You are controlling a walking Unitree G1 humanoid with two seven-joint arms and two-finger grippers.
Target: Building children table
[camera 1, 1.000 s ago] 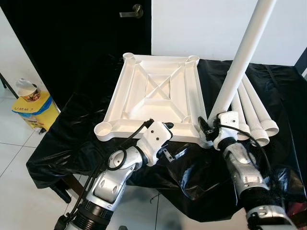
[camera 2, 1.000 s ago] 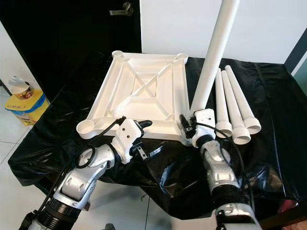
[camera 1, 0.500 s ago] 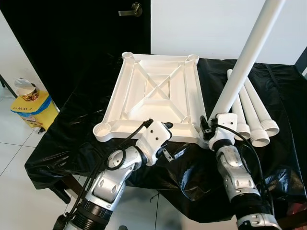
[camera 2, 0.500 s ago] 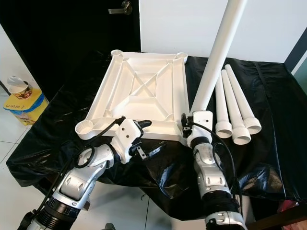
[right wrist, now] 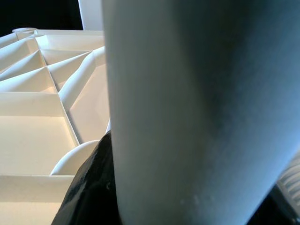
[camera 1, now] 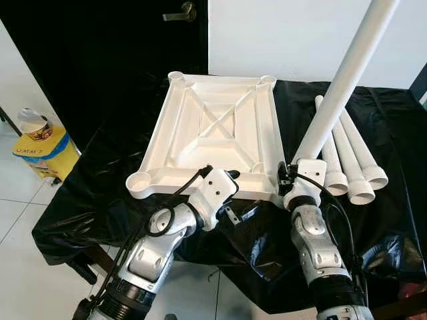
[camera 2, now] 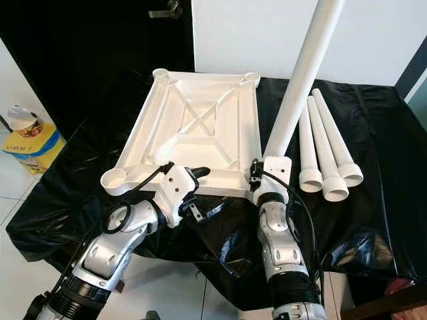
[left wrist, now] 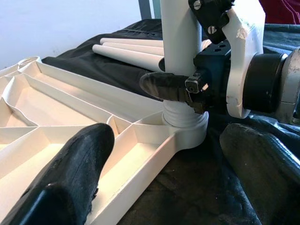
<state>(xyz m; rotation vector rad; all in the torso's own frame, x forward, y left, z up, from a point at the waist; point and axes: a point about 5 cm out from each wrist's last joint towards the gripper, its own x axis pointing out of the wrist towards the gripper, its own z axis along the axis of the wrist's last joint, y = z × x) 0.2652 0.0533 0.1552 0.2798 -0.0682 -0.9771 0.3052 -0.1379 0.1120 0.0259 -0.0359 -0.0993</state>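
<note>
Jaws: right gripper [left wrist: 183, 89] clamped around the base of the upright table leg [camera 1: 343, 77], which stands in the near right corner socket of the tabletop; left gripper [left wrist: 159, 180] spread wide, one finger over the tabletop's near edge, the other over the black cloth. Tabletop [camera 1: 212, 137]: white, ribbed underside up, lying flat on the black cloth [camera 1: 80, 213] covering the work surface. Spare legs [camera 1: 353, 163]: three white tubes lying side by side on the cloth, just right of the upright leg. Yellow bag [camera 1: 39, 152] with a cup on the floor at far left.
</note>
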